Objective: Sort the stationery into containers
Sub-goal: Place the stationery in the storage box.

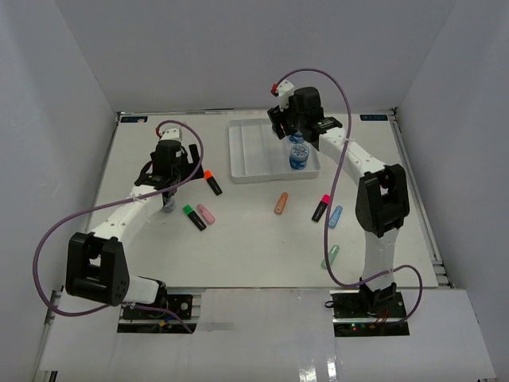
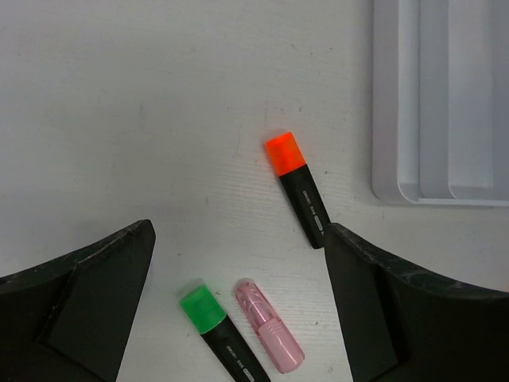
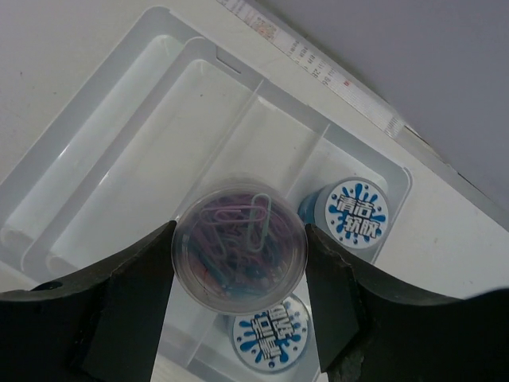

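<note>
My right claw (image 3: 238, 239) pinches a paper-clip jar (image 3: 238, 259) over the tray (image 3: 87, 171), likely joining two blue-labelled jars (image 3: 355, 216); my spread left claw (image 2: 238, 231) overhangs highlighters (image 2: 298, 191).

The white tabletop (image 1: 254, 247) spreads beneath the left claw (image 2: 238, 239), faintly scuffed there. Plain grey walls (image 1: 238, 48) rise beyond the right claw (image 3: 240, 263). Beyond that claw, a printed measuring strip (image 3: 318, 68) runs along the tabletop's edge at the wall's foot.
</note>
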You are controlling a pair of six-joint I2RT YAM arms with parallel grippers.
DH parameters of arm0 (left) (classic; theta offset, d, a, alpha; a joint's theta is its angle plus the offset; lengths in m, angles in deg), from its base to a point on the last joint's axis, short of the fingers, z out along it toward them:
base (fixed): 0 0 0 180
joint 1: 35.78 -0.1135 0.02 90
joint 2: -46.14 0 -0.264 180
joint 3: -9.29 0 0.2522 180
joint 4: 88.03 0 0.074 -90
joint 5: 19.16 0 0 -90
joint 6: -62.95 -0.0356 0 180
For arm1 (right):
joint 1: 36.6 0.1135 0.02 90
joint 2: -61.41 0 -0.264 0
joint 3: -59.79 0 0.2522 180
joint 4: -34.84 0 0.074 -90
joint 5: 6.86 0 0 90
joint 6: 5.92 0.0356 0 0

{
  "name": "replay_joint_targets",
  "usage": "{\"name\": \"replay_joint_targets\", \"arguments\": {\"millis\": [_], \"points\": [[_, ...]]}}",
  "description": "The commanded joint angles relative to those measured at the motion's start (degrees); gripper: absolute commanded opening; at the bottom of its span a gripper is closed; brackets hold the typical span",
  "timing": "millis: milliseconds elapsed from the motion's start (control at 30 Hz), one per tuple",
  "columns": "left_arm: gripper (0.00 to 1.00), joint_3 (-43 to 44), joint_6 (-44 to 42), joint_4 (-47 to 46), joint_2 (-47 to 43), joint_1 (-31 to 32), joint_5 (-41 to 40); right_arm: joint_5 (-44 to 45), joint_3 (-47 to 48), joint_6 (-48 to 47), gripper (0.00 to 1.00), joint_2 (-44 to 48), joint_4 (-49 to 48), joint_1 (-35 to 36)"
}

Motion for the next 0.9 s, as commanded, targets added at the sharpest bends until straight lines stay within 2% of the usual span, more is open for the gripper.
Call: {"name": "replay_joint_targets", "arguments": {"millis": [0, 400, 733, 833, 867], "points": [[0.98, 1.0, -0.5, -0.5, -0.1, -0.1, 0.0, -4.4, 5.3, -3.0, 0.54, -2.9, -5.3, 0.0], [0.98, 1.3, -1.3, 0.0, 0.8, 0.0, -0.2, -4.1, 10.2, -2.8, 0.65, -16.5, -12.7, 0.6], [0.98, 1.3, -1.1, 0.0, 0.8, -0.1, 1.1, 4.0, 11.0, -2.0, 0.74, -20.7, -14.5, 0.7], [0.98, 1.3, -1.1, 0.0, 0.8, -0.1, 1.1, 4.0, 12.3, -2.0, 0.73, -21.5, -14.3, 0.7], [0.98, 1.3, -1.1, 0.1, 0.8, -0.1, 1.3, 4.0, 12.6, -2.0, 0.78, -21.7, -14.4, 0.8]]}}
